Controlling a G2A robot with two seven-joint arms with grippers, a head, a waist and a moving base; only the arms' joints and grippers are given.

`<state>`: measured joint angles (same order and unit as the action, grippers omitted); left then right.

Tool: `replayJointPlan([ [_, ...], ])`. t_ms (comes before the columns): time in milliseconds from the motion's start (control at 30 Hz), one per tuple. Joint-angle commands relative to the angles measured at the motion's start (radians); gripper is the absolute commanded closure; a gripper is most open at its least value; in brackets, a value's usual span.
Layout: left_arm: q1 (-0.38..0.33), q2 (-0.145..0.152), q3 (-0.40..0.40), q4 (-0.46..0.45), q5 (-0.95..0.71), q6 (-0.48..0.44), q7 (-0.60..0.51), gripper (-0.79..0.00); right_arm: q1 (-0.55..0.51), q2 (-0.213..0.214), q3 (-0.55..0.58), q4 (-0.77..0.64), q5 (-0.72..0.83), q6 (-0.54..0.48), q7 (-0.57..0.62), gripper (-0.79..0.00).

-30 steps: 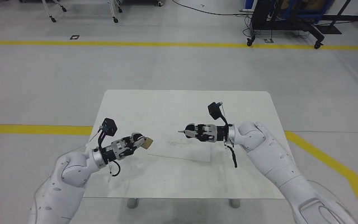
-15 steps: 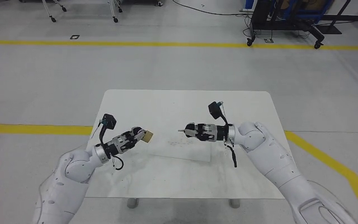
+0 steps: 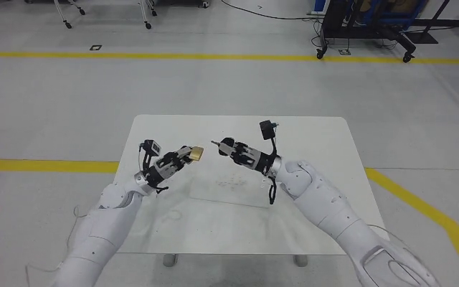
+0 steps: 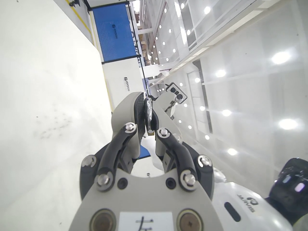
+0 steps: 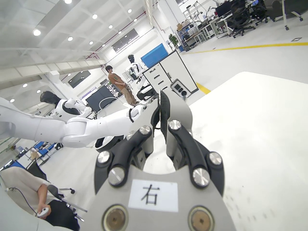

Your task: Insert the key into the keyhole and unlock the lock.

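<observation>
Looking down from the top view, both arms are holding their loads up over the table [image 3: 315, 215], and the gap between them is closing. A second ago the two pieces were hanging well apart towards the near side. Now they are sitting near each other, farther back, not touching. The left end effector [image 3: 179, 156] is gripping the brass lock [image 3: 193, 152], which is sticking out to the right past its fingers. The right end effector [image 3: 228, 147] is pinching the key [image 3: 215, 143], whose tip is pointing left at the lock.

In the left wrist view, the fingers are pressing shut on a thin grey metal edge [image 4: 148, 115], probably part of the lock; its body is hiding behind the pads.

In the right wrist view, the fingers are standing almost closed with only a sliver between them, and the key is proving too thin to make out.

The coarse approach is looking nearly finished. The tip seems to be lying slightly farther back than the lock, so fine lining-up with the keyhole is probably coming next.
</observation>
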<state>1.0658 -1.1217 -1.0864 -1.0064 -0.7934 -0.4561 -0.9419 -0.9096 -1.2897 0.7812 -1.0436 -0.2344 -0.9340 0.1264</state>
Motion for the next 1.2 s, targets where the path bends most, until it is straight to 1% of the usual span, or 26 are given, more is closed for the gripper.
replayJointPlan([
  [0, -0.031, -0.014, 0.021, 0.045, -0.046, 0.011, -0.025, 0.000, 0.010, -0.016, -0.023, 0.012, -0.044, -0.020, -0.035, 0.000],
  [33, -0.049, -0.022, 0.031, 0.068, -0.054, 0.006, -0.034, 0.000, 0.016, -0.026, -0.042, 0.015, -0.081, -0.047, -0.049, 0.000],
  [133, -0.076, -0.036, 0.047, 0.102, -0.076, 0.004, -0.057, 0.000, 0.025, -0.048, -0.071, 0.034, -0.154, -0.075, -0.093, 0.000],
  [367, -0.105, -0.054, 0.047, 0.154, -0.128, 0.011, -0.122, 0.000, 0.048, -0.088, -0.109, 0.101, -0.277, -0.076, -0.177, 0.000],
  [500, -0.109, -0.059, 0.040, 0.169, -0.140, 0.010, -0.155, 0.000, 0.061, -0.106, -0.115, 0.139, -0.314, -0.069, -0.215, 0.000],
  [667, -0.103, -0.064, 0.030, 0.171, -0.164, 0.013, -0.206, 0.000, 0.079, -0.126, -0.109, 0.174, -0.383, -0.036, -0.295, 0.000],
  [833, -0.095, -0.066, 0.015, 0.177, -0.175, 0.012, -0.250, 0.000, 0.086, -0.140, -0.094, 0.202, -0.413, -0.049, -0.380, 0.000],
  [1000, -0.089, -0.066, -0.001, 0.180, -0.172, 0.005, -0.281, 0.000, 0.088, -0.148, -0.074, 0.219, -0.447, -0.042, -0.441, 0.000],
  [1100, -0.089, -0.064, -0.013, 0.176, -0.150, -0.028, -0.296, 0.000, 0.088, -0.150, -0.061, 0.228, -0.455, -0.060, -0.465, 0.000],
  [1167, -0.088, -0.061, -0.024, 0.171, -0.114, -0.088, -0.301, 0.000, 0.088, -0.152, -0.044, 0.246, -0.432, -0.062, -0.478, 0.000],
])
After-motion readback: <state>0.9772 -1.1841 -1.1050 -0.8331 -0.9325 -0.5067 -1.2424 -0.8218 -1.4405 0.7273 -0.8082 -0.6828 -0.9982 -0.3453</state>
